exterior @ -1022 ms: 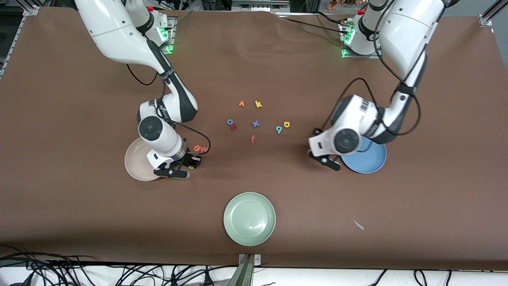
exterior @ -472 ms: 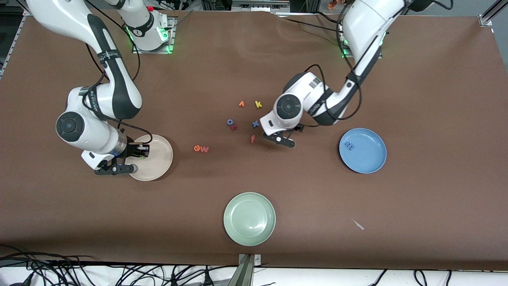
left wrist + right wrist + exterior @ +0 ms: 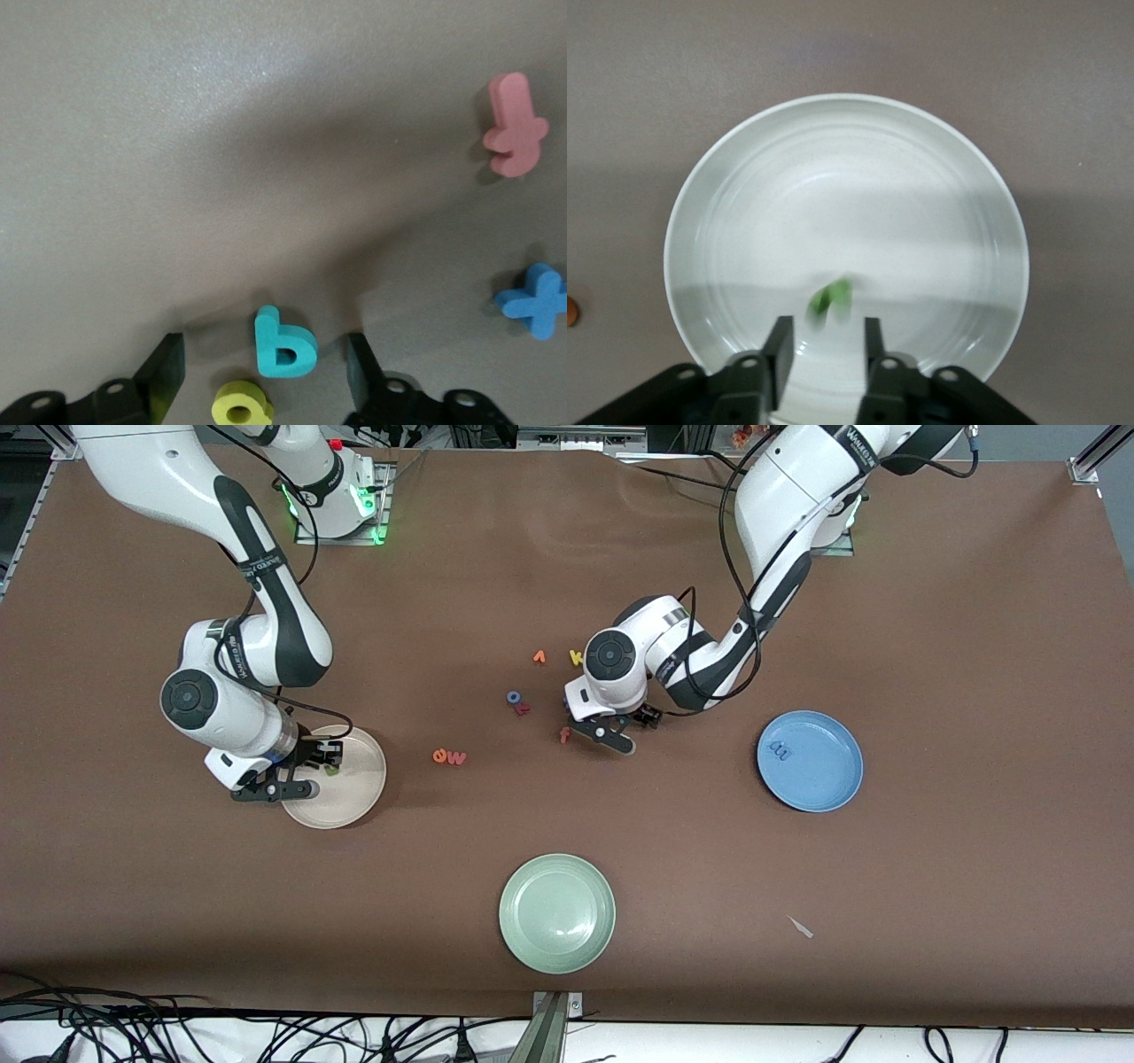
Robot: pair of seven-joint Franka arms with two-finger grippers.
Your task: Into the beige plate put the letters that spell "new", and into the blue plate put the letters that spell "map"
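While the right claw [image 3: 822, 341] hangs over the beige plate [image 3: 354, 788], its fingers stand slightly apart with nothing pinched; the green n [image 3: 830, 301], blurred, shows just ahead of the fingertips over the plate's floor. The orange e [image 3: 439, 755] and red w [image 3: 456, 758] lie touching on the table [image 3: 177, 886], between that plate and the central letter cluster. The pale green plate [image 3: 556, 912] sits well apart, nearest the front camera.

The left claw [image 3: 266, 372] is low over the cluster, fingers spread, gripping nothing. The teal p [image 3: 282, 343] lies between the fingers, and the yellow a [image 3: 241, 405] just beside it, closer to the claw's body. Outside the fingers lie the red f [image 3: 514, 126] and the blue x [image 3: 533, 301], both well clear of them. The blue plate [image 3: 833, 779] holds the light blue m [image 3: 780, 750].
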